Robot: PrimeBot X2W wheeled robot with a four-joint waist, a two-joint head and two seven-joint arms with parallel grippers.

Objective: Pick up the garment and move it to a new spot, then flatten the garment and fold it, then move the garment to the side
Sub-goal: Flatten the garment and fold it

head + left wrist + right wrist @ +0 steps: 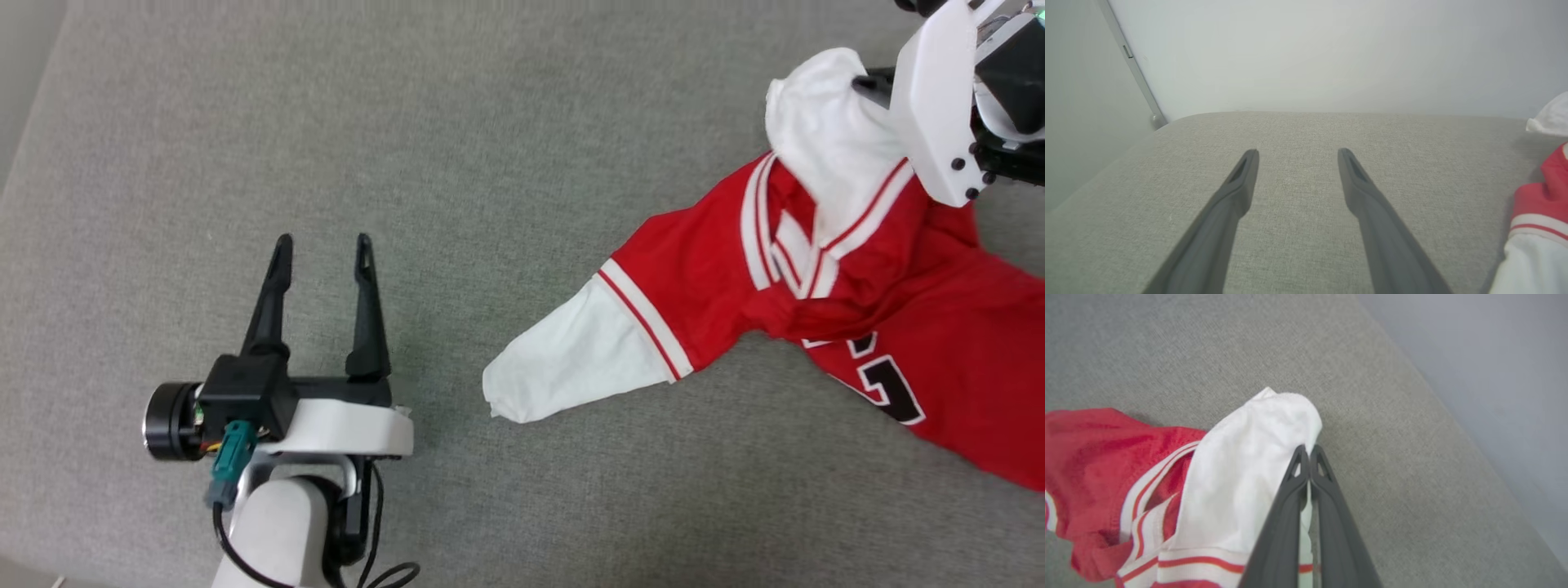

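At upper right, the right gripper point(867, 83) clamps its fingers on the white sleeve point(824, 131) of the red jersey point(963, 343), which sprawls across the grey cushion point(490, 122). Lift high so nothing drags. At lower left, the left gripper point(322, 245) holds its fingers open.

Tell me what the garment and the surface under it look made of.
The garment: soft, thin cloth, likely a synthetic jersey knit; red body has a slight sheen and drapes in loose folds. Its white sleeve looks matte, perhaps cotton-like. The grey surface: matte woven upholstery fabric, going by the fine weave grain; padding beneath cannot be told.
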